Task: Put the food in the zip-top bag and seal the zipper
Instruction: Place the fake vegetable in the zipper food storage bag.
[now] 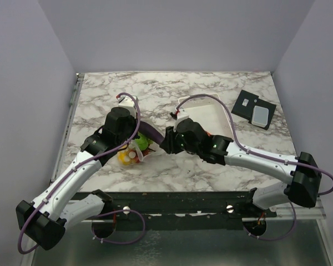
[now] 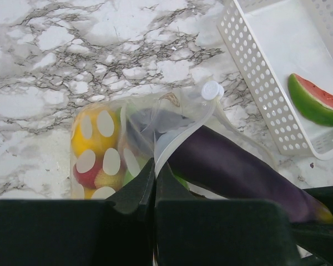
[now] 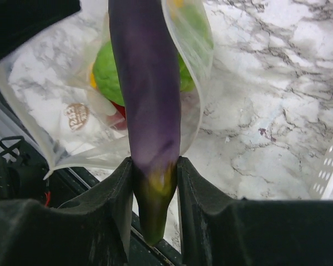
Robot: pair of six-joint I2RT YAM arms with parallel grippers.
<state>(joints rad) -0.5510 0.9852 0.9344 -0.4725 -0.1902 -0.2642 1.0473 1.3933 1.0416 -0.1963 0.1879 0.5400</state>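
Note:
The clear zip-top bag lies on the marble with yellow, red and green toy food showing through; it also shows in the top view. My left gripper is shut on the bag's mouth edge. My right gripper is shut on the stem end of the dark purple eggplant, whose far end pokes into the bag's mouth. The eggplant also shows in the left wrist view. A watermelon slice lies in the white basket. The zipper strip is too faint to make out.
The white basket stands right of the bag, behind my right gripper. A black card with a small white box lies at the back right. The dark rail runs along the table's front edge.

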